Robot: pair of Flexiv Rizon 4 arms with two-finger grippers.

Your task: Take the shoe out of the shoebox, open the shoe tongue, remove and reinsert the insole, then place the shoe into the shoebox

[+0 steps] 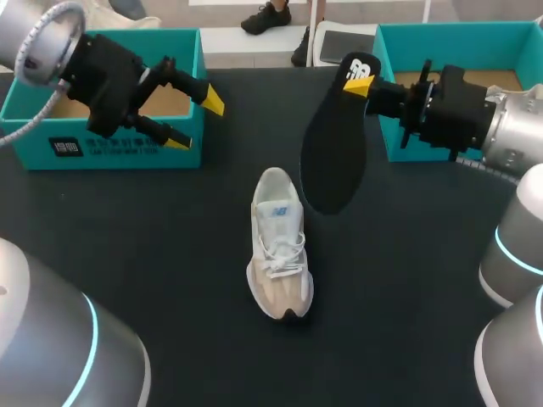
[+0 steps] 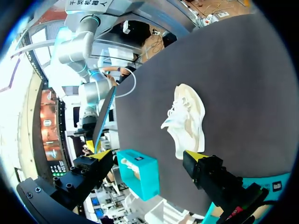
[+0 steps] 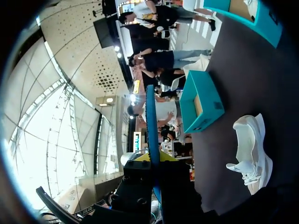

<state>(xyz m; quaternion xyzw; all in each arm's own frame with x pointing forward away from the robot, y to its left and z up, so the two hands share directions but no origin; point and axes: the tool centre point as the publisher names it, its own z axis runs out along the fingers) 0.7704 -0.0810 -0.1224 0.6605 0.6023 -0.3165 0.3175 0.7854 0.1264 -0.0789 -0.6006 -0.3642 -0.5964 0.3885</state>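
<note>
Jaws: right gripper (image 1: 360,84) clamps the insole (image 1: 331,161) by one end, dangling just right of the shoe (image 1: 280,246) (sole down, unheld); left gripper (image 1: 193,119) gapes empty, far left of it. Risk: floppy insole may swing, missing the opening.

Soft, even light from above covers the dark tabletop (image 1: 153,246). The shoe (image 1: 278,254) casts hardly any shadow. Both wrist views glare white at one side.

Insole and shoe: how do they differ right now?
The insole is black and flat; the shoe is white and beige. The insole hangs in the right gripper, off the table; the shoe rests on the table, untouched. Both are outside the left shoebox and the right shoebox.
</note>
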